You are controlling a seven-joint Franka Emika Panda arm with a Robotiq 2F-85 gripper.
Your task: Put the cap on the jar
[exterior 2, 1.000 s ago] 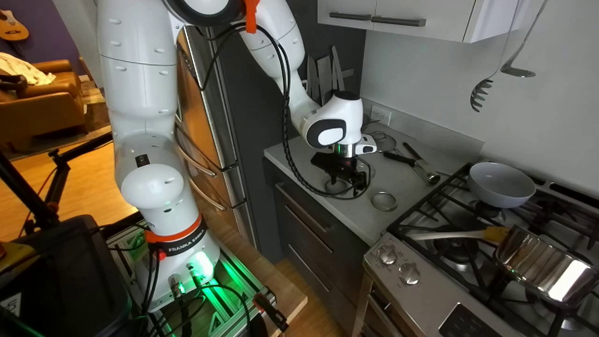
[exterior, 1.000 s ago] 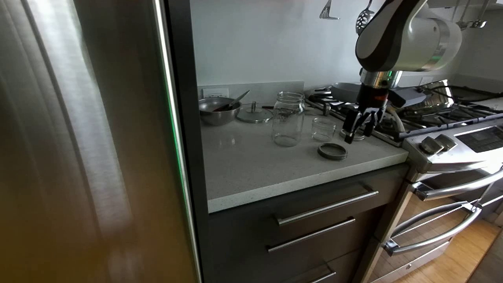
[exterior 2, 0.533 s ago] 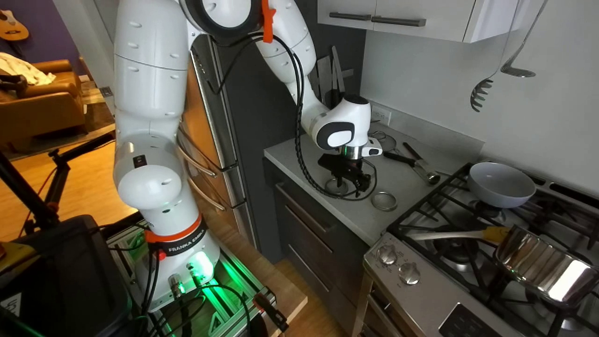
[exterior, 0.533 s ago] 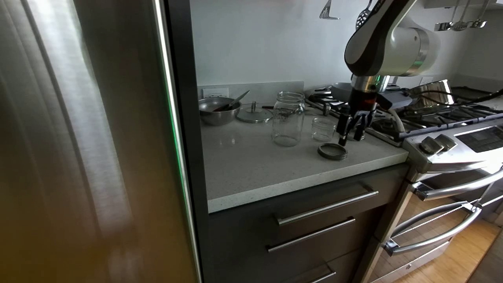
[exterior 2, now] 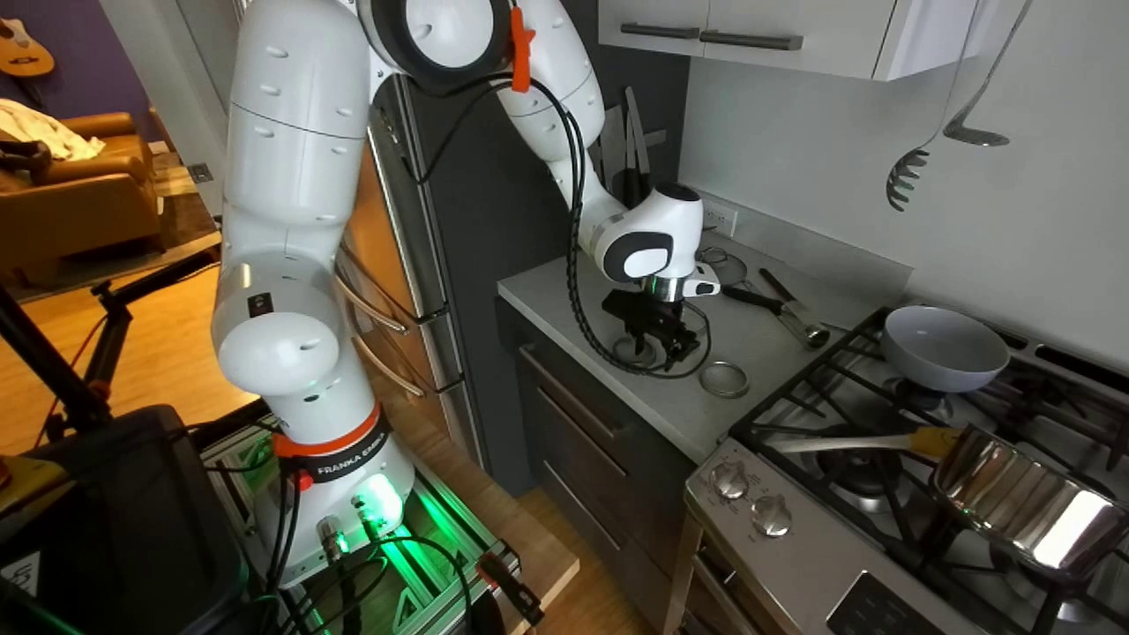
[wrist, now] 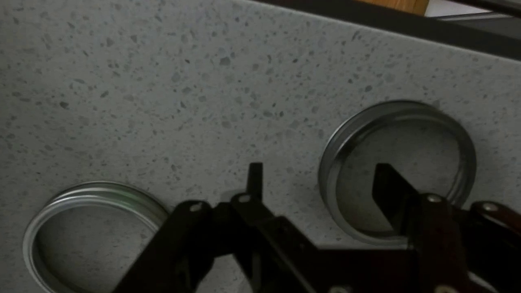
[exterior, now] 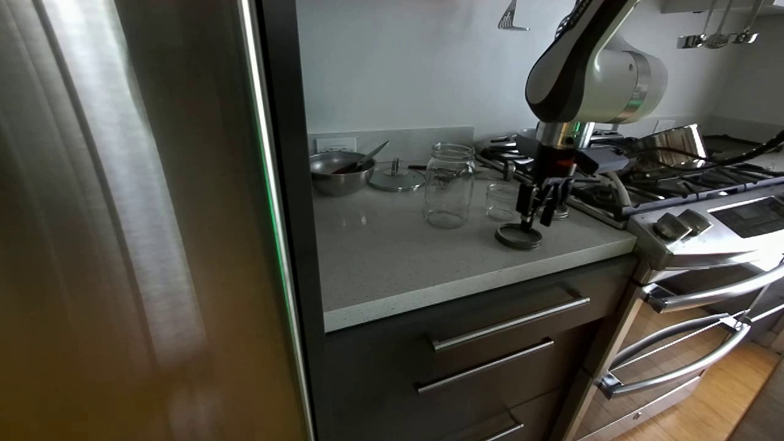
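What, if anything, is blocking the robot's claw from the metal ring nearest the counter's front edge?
Nothing visible. In the wrist view, one fingertip of the open gripper appears over the opening of the ring, the other over the counter beside it; no object shows between. Whether they touch, I can't tell.

in an exterior view the claw (exterior: 536,225) hangs over the countertop (exterior: 392,269), fingers apart. below it the dark, ring-shaped cap (exterior: 517,245) lies flat; one fingertip overlaps its far rim, whether touching cannot be told. left of the claw, as seen here, stand a short glass (exterior: 501,205) near it and, farther out, the tall clear jar (exterior: 449,202), upright. well left sits a metal bowl (exterior: 343,184); right of the claw, the stove (exterior: 704,242).
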